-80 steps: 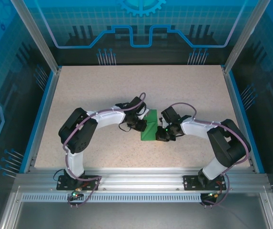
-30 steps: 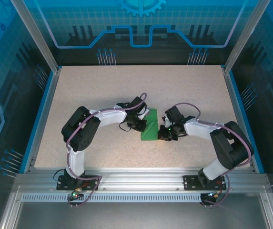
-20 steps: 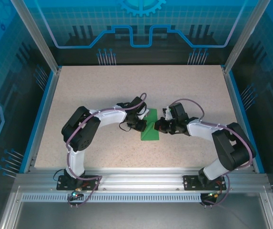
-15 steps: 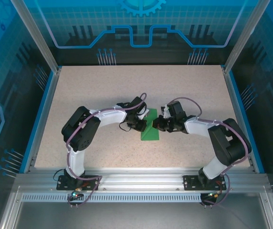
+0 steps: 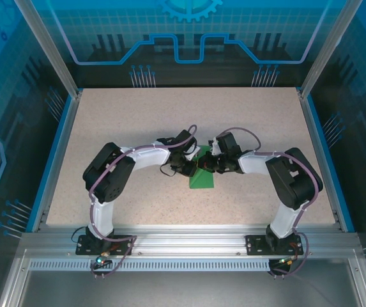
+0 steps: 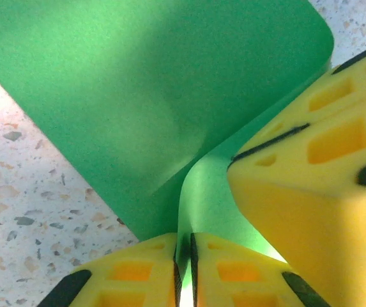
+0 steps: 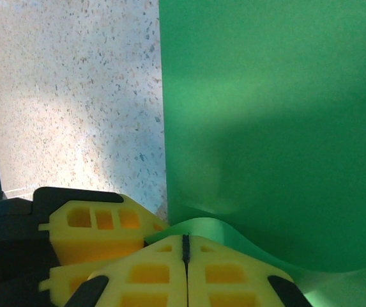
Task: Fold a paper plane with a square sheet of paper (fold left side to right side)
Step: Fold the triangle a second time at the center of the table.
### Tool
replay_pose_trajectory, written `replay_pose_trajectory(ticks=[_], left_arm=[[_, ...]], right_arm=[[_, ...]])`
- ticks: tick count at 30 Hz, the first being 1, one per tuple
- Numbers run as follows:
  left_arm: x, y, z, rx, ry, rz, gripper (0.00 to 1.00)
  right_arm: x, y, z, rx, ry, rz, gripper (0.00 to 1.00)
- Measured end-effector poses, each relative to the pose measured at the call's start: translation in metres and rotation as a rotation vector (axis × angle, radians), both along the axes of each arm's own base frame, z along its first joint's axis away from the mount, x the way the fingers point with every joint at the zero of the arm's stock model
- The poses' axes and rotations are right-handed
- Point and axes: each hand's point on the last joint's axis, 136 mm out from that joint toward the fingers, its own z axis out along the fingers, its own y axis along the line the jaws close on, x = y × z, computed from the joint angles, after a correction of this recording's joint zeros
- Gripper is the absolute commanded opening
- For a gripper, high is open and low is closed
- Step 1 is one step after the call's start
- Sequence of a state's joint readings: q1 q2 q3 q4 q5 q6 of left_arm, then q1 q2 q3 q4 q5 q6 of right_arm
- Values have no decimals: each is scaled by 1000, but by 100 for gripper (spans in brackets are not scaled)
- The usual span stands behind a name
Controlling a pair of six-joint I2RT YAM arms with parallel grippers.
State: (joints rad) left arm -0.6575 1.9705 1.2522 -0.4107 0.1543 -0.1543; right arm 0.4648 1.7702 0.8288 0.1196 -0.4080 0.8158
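The square sheet of paper (image 5: 203, 181) is bright green and lies folded over at the middle of the table, with a raised curled flap. My left gripper (image 5: 193, 167) is at its left edge, slightly open around the flap's edge (image 6: 184, 211), which stands between the yellow fingertips (image 6: 138, 275). My right gripper (image 5: 207, 164) comes in from the right, shut with nothing visibly between its fingertips (image 7: 163, 268), and its tip rests against the curled flap (image 7: 198, 225). The two grippers nearly touch over the paper (image 7: 266, 115). The right gripper's yellow fingers (image 6: 310, 160) crowd the left wrist view.
The speckled beige table (image 5: 138, 121) has blue side rails (image 5: 53, 160) and a metal front rail (image 5: 189, 240). Both arm bases (image 5: 99, 242) stand at the near edge. Glass walls with metal posts (image 5: 48, 51) close in the back.
My right gripper has slid left across the paper until it sits right beside the left gripper. The left gripper has held its place on the flap.
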Motion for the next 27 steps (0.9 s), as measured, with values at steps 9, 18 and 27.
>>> replay_pose_trajectory(ticks=[9,18,27], left_arm=[[1,-1,0,1,0,-3,15],[0,-4,0,0,-1,-10,16],[-1,-6,1,-1,-4,-17,22]], right_arm=[[-5,-5,-8,-35,25,1,6],[-9,-12,-16,-85,32,5,6],[-11,-16,-20,-108,30,2,6]])
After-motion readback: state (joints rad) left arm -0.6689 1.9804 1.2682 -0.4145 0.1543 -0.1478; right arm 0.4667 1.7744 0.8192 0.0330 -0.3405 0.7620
